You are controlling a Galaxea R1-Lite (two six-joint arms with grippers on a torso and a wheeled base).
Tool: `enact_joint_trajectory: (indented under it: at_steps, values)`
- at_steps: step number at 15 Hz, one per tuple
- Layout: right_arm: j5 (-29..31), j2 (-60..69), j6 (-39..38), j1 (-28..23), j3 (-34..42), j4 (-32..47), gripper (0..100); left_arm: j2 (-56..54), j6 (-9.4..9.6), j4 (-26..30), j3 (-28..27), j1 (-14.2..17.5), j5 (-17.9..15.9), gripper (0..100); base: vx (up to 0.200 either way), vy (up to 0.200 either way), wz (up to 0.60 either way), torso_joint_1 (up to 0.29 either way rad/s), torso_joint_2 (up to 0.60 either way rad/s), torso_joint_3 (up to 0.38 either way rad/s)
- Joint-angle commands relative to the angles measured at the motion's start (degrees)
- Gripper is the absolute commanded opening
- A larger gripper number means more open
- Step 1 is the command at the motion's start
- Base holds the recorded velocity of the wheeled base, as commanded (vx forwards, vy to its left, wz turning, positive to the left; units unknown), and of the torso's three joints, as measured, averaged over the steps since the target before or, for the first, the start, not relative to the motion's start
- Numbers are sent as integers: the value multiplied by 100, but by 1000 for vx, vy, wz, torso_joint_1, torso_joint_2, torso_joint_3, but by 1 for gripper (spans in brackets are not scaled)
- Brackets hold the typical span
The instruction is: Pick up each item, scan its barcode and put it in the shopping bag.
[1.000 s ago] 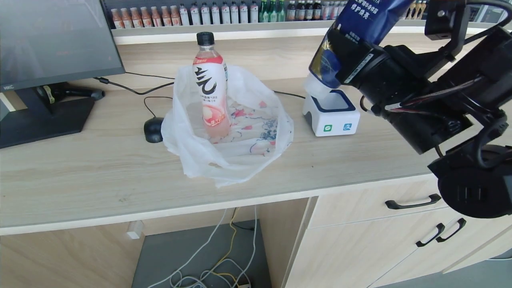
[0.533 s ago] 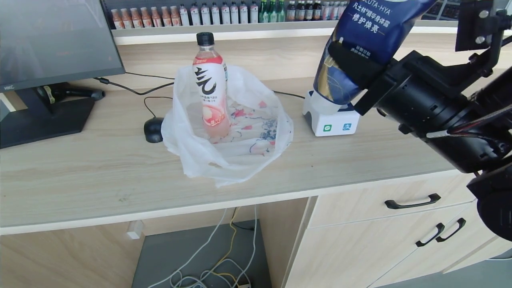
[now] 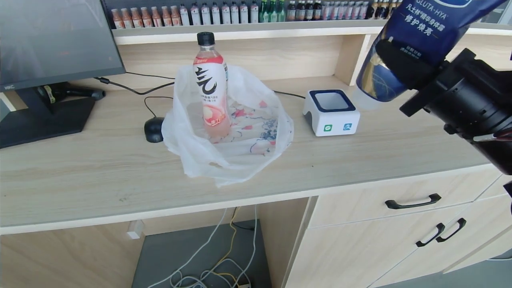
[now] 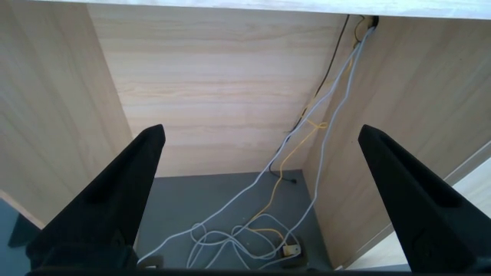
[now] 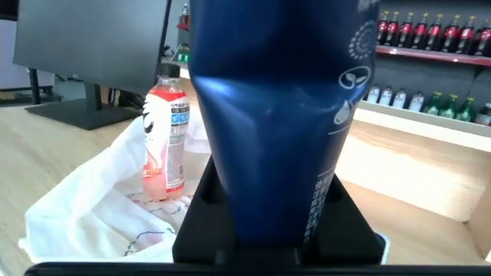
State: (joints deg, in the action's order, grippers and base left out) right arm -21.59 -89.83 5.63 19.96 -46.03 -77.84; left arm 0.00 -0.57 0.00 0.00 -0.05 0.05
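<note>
Over wooden counter (image 3: 100,176), right fingers (image 3: 404,68) clamp white-lettered blue tube (image 3: 430,32).

**Counter layout, L to R**

Monitor (image 3: 52,40) at far L on counter (image 3: 100,176). Mouse (image 3: 153,130) sits btwn monitor and shopping bag (image 3: 240,156), just beside bag. Bag mid-counter w/ bottle (image 3: 211,86) upright inside. Scanner (image 3: 331,113) R of bag, apart. Tube (image 3: 420,36) in right gripper (image 3: 404,72), above counter, R of scanner. Shelf (image 3: 248,27) behind. Drawers (image 3: 360,208) below at R; cables (image 3: 216,264) under middle.

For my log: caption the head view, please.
Right gripper holds a blue tube aloft right of the scanner; pink bottle stands in the shopping bag.
</note>
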Motion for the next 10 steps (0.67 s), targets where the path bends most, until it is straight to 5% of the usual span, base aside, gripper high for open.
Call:
enact_joint_trajectory:
  at_steps: [1,7,10]
  values:
    - [348,-87,157,-159,200,-30,0,0,-4,0,0,5,4,100,0,0,0,0,0,0]
    - [1060,-280,96,-176,314,-320,0,0,-13,0,0,5,4,100,0,0,0,0,0,0]
    - [1069,-342,-1,-176,279,-381,0,0,-13,0,0,-4,4,100,0,200,0,-1,1,-1]
